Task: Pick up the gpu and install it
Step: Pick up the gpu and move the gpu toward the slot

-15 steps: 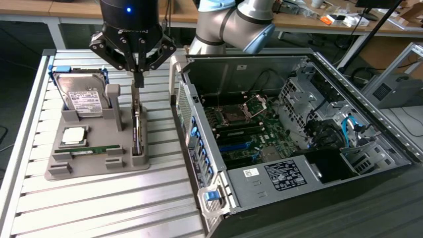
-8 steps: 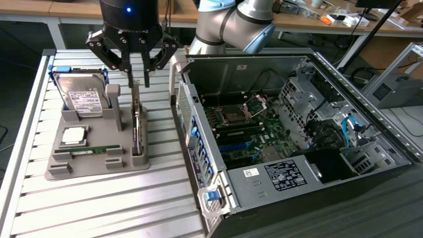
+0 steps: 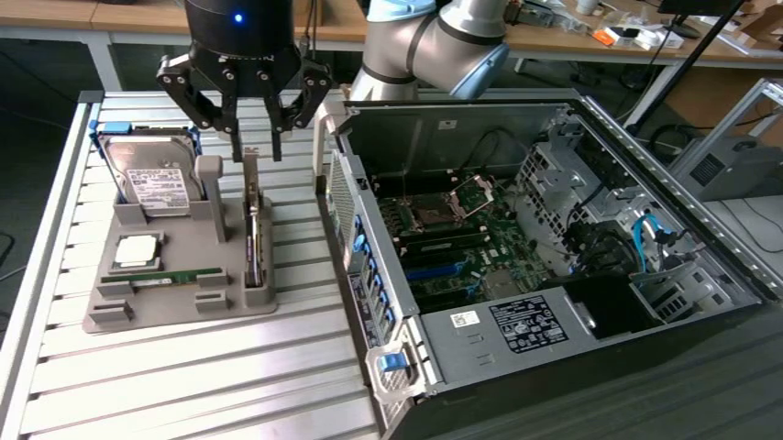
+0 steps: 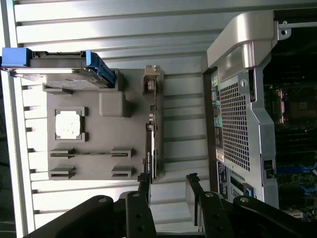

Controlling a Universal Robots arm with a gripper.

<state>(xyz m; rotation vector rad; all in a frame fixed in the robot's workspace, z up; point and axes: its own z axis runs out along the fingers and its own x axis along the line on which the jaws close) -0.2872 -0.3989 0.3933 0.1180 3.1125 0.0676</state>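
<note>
On a clock face laid over the exterior view, the hand (image 3: pixel 259 154) is seen at 11 o'clock, hung over the far end of a grey holder (image 3: pixel 171 316) on the slatted worktop (image 3: pixel 183 385). Its fingers are spread apart and nothing is grasped. The gpu (image 3: pixel 253 238) is stood on its edge in a slot along the holder's 3 o'clock side, uninstalled. Its far upper end is set just below the gap between the fingers, and whether a finger touches it cannot be told. A hard drive (image 3: pixel 149 174) is propped at 10 o'clock from the gpu. A processor chip (image 3: pixel 135 249) and a memory stick (image 3: pixel 178 275) are laid at its 9 o'clock. The opened computer case (image 3: pixel 367 229) is placed at 3 o'clock, just beside the holder.

In the wrist view, the hand (image 4: pixel 168 179) is shown parted near the gpu (image 4: pixel 152 134).
</note>
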